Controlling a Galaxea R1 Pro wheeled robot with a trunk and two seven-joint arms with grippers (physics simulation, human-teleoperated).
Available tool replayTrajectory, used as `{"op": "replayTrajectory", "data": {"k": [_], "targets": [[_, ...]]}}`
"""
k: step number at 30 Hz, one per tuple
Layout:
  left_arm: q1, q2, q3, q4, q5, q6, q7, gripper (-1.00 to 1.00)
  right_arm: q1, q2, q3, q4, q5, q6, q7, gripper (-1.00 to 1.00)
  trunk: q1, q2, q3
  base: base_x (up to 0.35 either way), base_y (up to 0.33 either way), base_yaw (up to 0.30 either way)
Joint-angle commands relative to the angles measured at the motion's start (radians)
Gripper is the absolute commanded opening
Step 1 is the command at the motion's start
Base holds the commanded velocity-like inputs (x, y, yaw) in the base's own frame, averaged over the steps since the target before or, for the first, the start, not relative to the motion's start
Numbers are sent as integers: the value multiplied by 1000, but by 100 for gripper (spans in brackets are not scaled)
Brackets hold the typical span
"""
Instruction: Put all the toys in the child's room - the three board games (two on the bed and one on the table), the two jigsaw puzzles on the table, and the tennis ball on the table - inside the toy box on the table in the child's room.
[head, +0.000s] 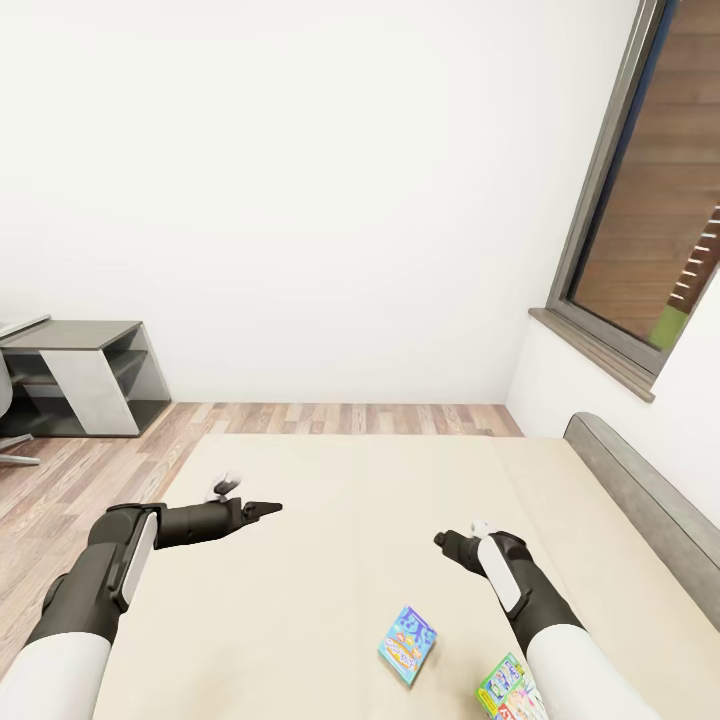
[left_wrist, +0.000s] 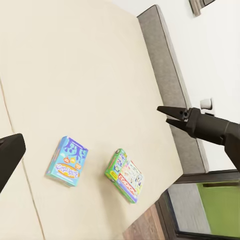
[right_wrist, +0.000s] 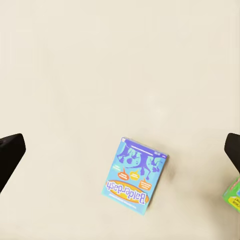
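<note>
item: bed (head: 330, 520), wide, low, plain beige mattress, matte and smooth, a seam running its length, grey padded headboard (head: 640, 500) along one side. on it, toward the near edge: blue board game (head: 407, 645), flat rectangular printed cardboard box reading "balderdash", lying face up; green-edged board game (head: 508, 690), similar flat box, near the blue one on its headboard side, not touching it. right gripper (head: 447, 543): dark, hangs above the mattress with nothing in its grasp; in the right wrist view its two dark fingertips (right_wrist: 10, 155) stand wide apart at the frame edges, and the blue board game (right_wrist: 134, 175) lies between and below them, its long axis running roughly crosswise to the line between the fingertips. judged the nearer arm for a pick of the blue box. left gripper (head: 262, 509): slim dark fingers standing wide open, empty, well away from both boxes on the side far from the headboard. beyond the bed: wood-plank floor (head: 330, 417), white wall, grey-framed window (head: 640, 220), low grey cabinet (head: 85, 375). pick not yet begun.
</note>
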Motion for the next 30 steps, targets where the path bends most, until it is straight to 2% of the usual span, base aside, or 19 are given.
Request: {"op": "replayTrajectory", "data": {"k": [1,30], "targets": [[-1,0,1,0,-1,8,-5,100,-1,1,-2,-2,-11,3,-8,100,1,-2,-2,0,0,0],[-1,0,0,0,0,6,-9,100,0,3,-1,0,-11,3,-8,100,1,-2,-5,0,0,0]]}}
